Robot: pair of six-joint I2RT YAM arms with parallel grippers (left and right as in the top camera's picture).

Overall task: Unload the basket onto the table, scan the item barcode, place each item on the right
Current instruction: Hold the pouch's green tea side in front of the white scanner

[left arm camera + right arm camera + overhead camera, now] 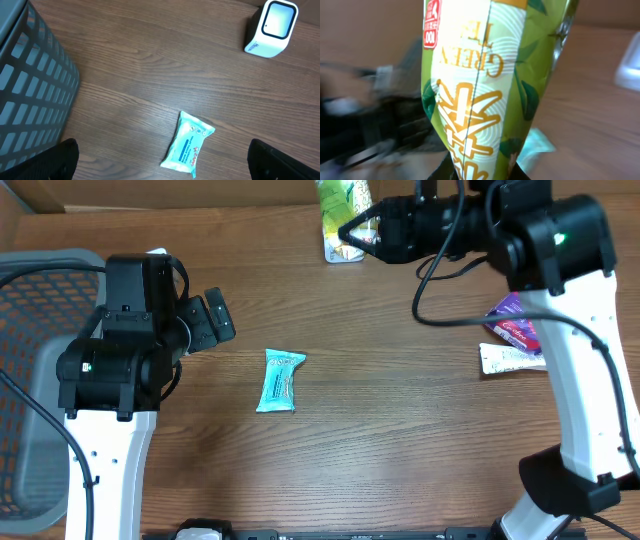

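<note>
At the table's far edge, overhead: right gripper (352, 232) pinched nearly shut on green tea packet (340, 208); left gripper (212, 320) spread wide, empty, near blue packet (280, 380). Left wrist: white scanner (271, 27) upright, well apart from blue packet. Right wrist: green tea packet fills frame, clamped at its lower edge.

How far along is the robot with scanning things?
Done: the right gripper has grasped the green tea packet. In hand: holding it, apart from the white scanner. Left: show its barcode to that scanner. The blue packet lies on the table near the open left gripper.
</note>
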